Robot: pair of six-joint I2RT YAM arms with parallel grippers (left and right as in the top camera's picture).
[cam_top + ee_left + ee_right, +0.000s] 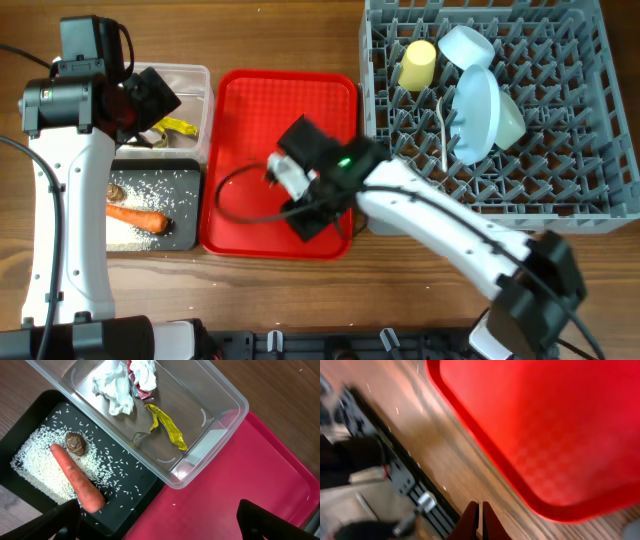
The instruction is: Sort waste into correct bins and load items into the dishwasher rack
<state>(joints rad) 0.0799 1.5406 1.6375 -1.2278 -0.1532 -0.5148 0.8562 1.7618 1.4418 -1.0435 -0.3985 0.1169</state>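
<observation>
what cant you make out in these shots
Overhead: the left arm covers much of the tub.
Overhead: the plate hides most of the green bowl.
Right wrist: motion blur; dark shapes at left unidentifiable.
Left wrist: the left hand is cut off by the bottom edge.

1. Serving tray (240,110): bright red, with a fine checkered texture across its surface.
2. Dishwasher rack (590,150): grey throughout, pegs included.
3. In the rack: yellow cup (417,63), light blue bowl (466,45), pale blue plate (476,115), pale green bowl (512,122), white spoon (443,125).
4. Plastic tub (220,415): clear. In it are white crumpled paper (115,387), a red-silver wrapper (141,393) and a yellow wrapper (167,427).
5. Shallow tray (30,425): black, speckled with white rice (35,467). It holds an orange carrot (75,477) and a brown lump (76,443).
6. Table (280,300): brown wood grain.
</observation>
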